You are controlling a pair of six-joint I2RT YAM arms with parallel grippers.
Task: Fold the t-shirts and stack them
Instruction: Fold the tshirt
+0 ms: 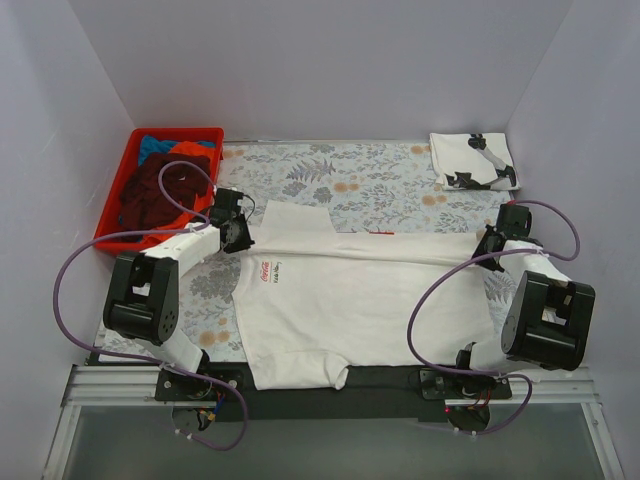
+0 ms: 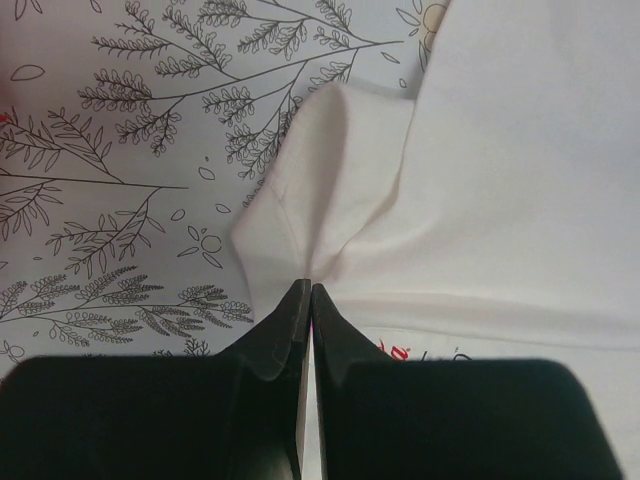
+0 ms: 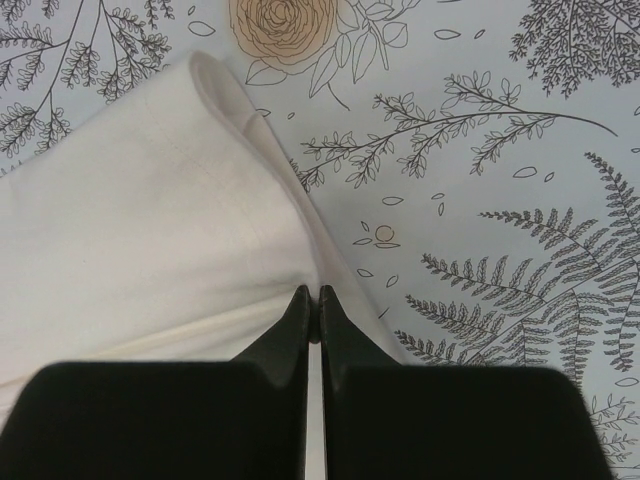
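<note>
The white t-shirt (image 1: 350, 310) lies spread on the middle of the table (image 1: 370, 185), its lower hem at the right end. A small red logo (image 1: 266, 271) shows on the chest, toward the left side. The far part of the shirt is turned over into a long band running from left to right, and a strip of red print shows at the band's far edge.

The left gripper (image 2: 306, 285) sits at the left end of this band. Its fingers are pressed together on a raised fold of the white cloth. The right gripper (image 3: 311, 290) sits at the right end, fingers likewise pinched together on the cloth edge, which curls up beside them.

A folded t-shirt (image 1: 473, 160), white with black print, lies at the far right corner, well apart from the spread shirt. A red crate (image 1: 113, 200) stands at the far left corner and holds a maroon t-shirt (image 1: 150, 195), an orange t-shirt (image 1: 195, 155) and a blue t-shirt (image 1: 155, 147), all bunched together
</note>
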